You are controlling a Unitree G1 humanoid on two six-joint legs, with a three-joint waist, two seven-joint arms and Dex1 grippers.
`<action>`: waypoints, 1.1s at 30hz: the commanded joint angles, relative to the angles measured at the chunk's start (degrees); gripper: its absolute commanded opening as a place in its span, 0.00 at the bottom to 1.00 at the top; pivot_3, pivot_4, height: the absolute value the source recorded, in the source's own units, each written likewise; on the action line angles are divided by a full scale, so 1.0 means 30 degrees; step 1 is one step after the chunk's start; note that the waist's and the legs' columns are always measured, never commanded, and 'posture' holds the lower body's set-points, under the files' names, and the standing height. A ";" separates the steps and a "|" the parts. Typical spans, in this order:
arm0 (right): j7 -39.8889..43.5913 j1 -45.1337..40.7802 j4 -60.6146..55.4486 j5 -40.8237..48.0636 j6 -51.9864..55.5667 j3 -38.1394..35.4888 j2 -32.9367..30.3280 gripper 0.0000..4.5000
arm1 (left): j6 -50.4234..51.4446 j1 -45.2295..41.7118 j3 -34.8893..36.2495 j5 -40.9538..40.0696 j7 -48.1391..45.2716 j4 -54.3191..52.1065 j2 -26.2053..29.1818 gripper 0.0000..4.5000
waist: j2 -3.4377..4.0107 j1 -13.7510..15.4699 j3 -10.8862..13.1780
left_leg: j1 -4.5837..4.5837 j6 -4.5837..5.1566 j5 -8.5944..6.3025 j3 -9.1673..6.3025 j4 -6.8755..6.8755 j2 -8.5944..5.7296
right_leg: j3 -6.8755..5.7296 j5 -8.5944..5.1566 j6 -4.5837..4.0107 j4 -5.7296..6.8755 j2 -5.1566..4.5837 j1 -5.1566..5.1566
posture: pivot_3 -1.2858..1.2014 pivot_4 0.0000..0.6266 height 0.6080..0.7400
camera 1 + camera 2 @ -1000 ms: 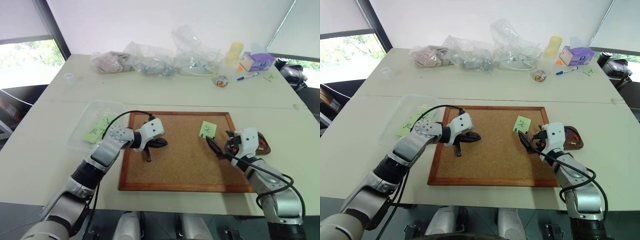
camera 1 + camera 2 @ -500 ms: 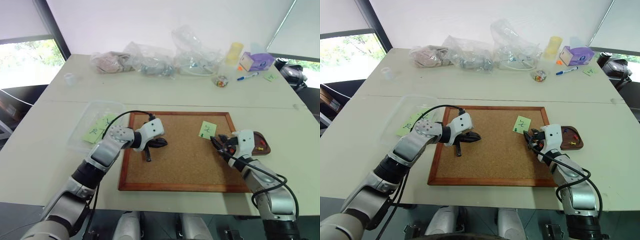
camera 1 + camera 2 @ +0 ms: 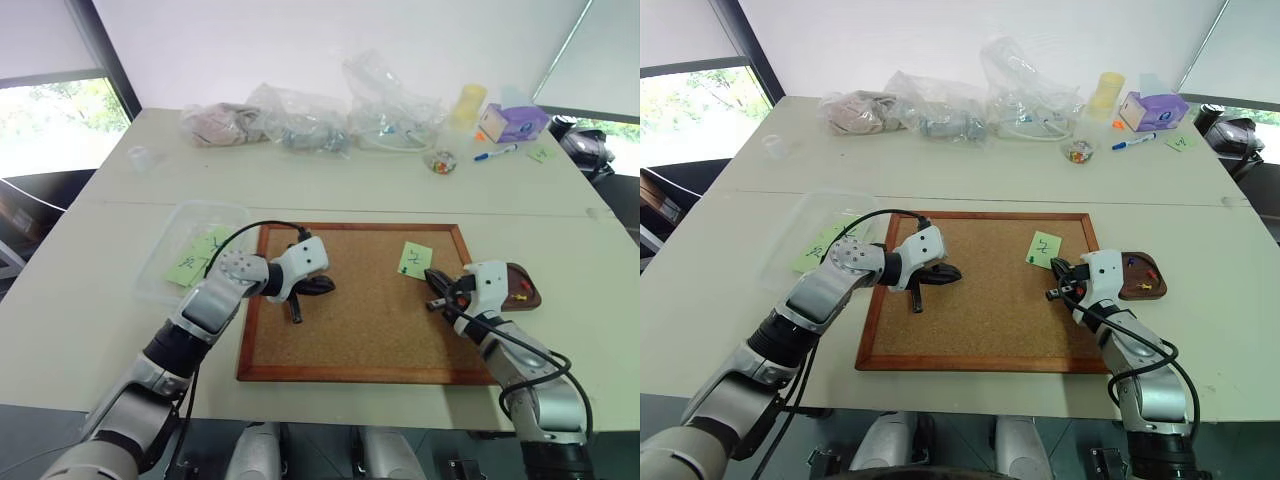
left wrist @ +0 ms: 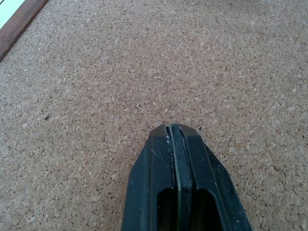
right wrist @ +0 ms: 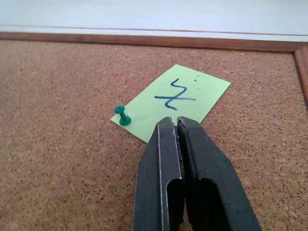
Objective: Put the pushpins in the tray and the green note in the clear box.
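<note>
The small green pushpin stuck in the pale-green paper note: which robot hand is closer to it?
The right. Its fingers sit shut just short of the green pushpin; the left gripper rests across the cork board.

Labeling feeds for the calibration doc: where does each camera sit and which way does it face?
Left eye and right eye: on the head, looking forward and down over both arms at the cork board on the table.
Left wrist: along the shut left gripper onto bare cork.
Right wrist: along the shut right gripper at the green note and green pushpin.
Shared: note and board, in both eye views and the right wrist view.
</note>
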 commanded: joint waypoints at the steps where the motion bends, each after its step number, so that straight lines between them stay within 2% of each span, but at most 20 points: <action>1: -0.0555 -0.0110 -0.1689 0.0180 -0.1368 -0.1407 0.0012 0.01 | 0.0218 0.0272 -0.0714 0.1054 0.0030 0.0905 0.0517 0.00 | -0.0003 -0.0011 -0.0002 | 0.0000 0.0000 0.0000 0.0000 0.0000 0.0000 | 0.0000 0.0000 0.0001 0.0000 0.0001 0.0000 | 0.52 0.24 0.98; 9: -0.1263 0.0487 -0.2687 0.0915 -0.1013 -0.2804 0.0021 0.01 | -0.0037 0.0248 -0.0709 0.1092 -0.0095 0.1041 0.0525 0.00 | 0.0015 -0.0038 -0.0017 | 0.0011 -0.0001 0.0000 0.0000 -0.0002 0.0009 | 0.0001 0.0000 -0.0001 0.0003 0.0008 0.0008 | 0.52 0.24 0.98; 15: -0.2722 0.0907 -0.0104 -0.0626 -0.0824 -0.4675 -0.1267 0.01 | -0.0294 0.0145 -0.0668 0.1079 -0.0021 0.1292 0.0323 0.00 | 0.0012 -0.0031 -0.0021 | 0.0011 0.0000 0.0000 0.0002 -0.0002 0.0004 | 0.0001 -0.0003 -0.0005 -0.0001 0.0001 0.0013 | 0.52 0.24 0.98; 25: -0.2251 0.0723 0.2277 -0.0862 -0.0696 -0.4722 -0.2097 0.01 | -0.0535 0.0047 -0.0667 0.1114 -0.0009 0.1619 0.0183 0.00 | 0.0062 -0.0042 -0.0051 | 0.0047 0.0001 -0.0001 -0.0001 -0.0003 0.0006 | 0.0005 -0.0004 -0.0008 -0.0004 0.0002 0.0050 | 0.52 0.24 0.98; 28: -0.2115 0.0629 0.2505 -0.0874 -0.0700 -0.4683 -0.2080 0.20 | -0.0516 0.0118 -0.0646 0.1118 0.0043 0.1573 0.0195 0.00 | 0.0063 -0.0040 -0.0051 | 0.0052 0.0001 -0.0001 -0.0003 -0.0003 0.0007 | 0.0004 -0.0004 -0.0007 -0.0003 0.0003 0.0055 | 0.52 0.24 0.98; 31: -0.2086 0.0557 0.2604 -0.0920 -0.0688 -0.4685 -0.2064 0.52 | -0.0497 0.0137 -0.0620 0.1113 0.0058 0.1558 0.0207 0.00 | 0.0063 -0.0037 -0.0051 | 0.0051 0.0000 -0.0001 -0.0005 -0.0003 0.0007 | 0.0004 -0.0004 -0.0007 -0.0004 0.0002 0.0056 | 0.52 0.24 0.98; 33: -0.2123 0.0539 0.2630 -0.0948 -0.0716 -0.4715 -0.2042 0.77 | -0.0480 0.0152 -0.0609 0.1111 0.0074 0.1536 0.0208 0.00 | 0.0062 -0.0038 -0.0051 | 0.0051 0.0001 -0.0001 -0.0005 -0.0003 0.0007 | 0.0004 -0.0004 -0.0007 -0.0004 0.0002 0.0057 | 0.52 0.24 0.98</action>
